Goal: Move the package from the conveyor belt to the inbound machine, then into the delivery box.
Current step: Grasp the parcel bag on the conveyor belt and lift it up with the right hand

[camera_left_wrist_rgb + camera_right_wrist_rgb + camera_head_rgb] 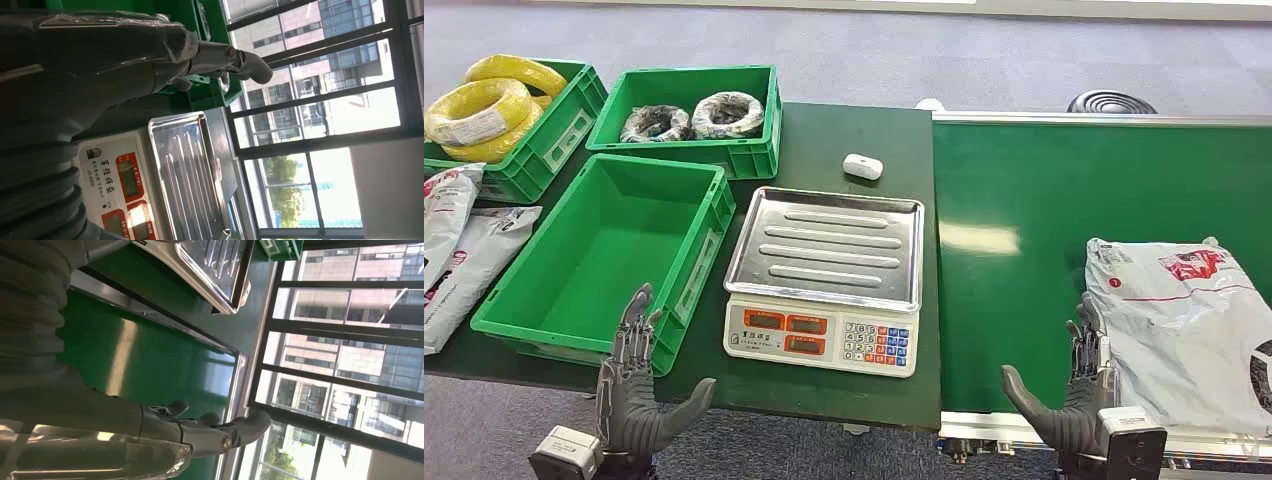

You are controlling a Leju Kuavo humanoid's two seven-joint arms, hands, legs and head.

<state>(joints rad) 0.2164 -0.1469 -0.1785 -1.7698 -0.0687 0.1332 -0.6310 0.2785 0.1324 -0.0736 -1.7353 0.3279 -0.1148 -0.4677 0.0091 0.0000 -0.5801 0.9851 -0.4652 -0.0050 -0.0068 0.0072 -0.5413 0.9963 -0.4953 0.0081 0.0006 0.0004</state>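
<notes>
The right fingers are spread wide and hold nothing, thumb splayed toward 9 o'clock, fingertips pointing to 12 and standing just beside the near-left edge of the package. The right hand rises from the frame's bottom at about 5 o'clock, palm turned toward the bag.

The step in hand looks like the pickup. The package lies flat on the belt at 4 o'clock, slack and slippery by its look, so I would slide the fingers under its left edge and pinch a fold rather than press from above (a thin bag may slip from a flat palm). Then carry it toward 9 o'clock onto the scale.

The left fingers are likewise open and empty, pointing to 12 at the near rim of the empty box; the left hand stands upright at 7 o'clock.
</notes>
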